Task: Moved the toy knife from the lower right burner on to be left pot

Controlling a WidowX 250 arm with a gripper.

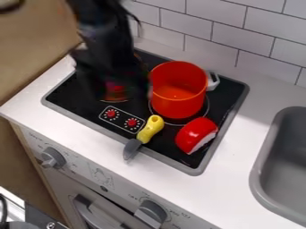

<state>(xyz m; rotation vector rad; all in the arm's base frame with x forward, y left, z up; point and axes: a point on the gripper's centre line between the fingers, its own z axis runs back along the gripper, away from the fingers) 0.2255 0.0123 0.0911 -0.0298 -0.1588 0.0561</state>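
Camera view: we see the toy knife with curved yellow plastic handle and short grey blade point(144, 136) lying across the black cooktop's near edge point(165, 162), the handle's holed end beside the round orange-red pot point(177, 99). Our black end effector point(117, 89) hangs farther left; we cannot tell whether it is spread or pressed together.

The black robot arm point(108, 31) is blurred, cut off by the top edge, and hides part of the black, grey-rimmed stovetop point(62, 95). The right edge cuts the grey sink point(257, 172); the bottom edge cuts the grey oven front point(128, 188).
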